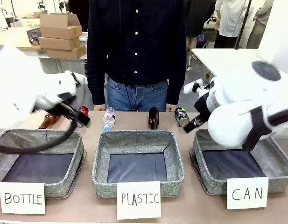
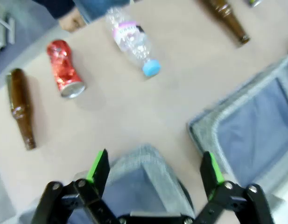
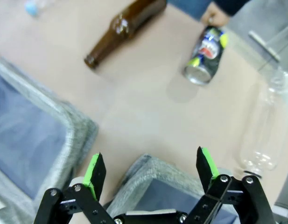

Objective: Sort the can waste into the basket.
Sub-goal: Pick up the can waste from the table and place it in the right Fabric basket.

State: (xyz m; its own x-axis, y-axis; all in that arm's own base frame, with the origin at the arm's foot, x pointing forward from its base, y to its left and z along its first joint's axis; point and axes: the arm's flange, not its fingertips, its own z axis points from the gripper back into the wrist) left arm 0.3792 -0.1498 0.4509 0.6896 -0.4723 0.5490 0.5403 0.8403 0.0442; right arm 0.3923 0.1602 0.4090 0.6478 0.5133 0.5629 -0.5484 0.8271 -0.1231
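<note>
While the basket (image 1: pixel 214 185) sits bare, cans: black can (image 1: pixel 181 116), red can (image 2: pixel 64 67) on the far table (image 1: pixel 99 206)
Grippers: left gripper (image 2: pixel 155 163), right gripper (image 3: pixel 151 160) spread, empty

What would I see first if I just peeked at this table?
Three grey baskets line the near edge: the BOTTLE basket, the PLASTIC basket and the CAN basket. A big white left arm and right arm lean over them. Behind lie a red can and a black can.
</note>
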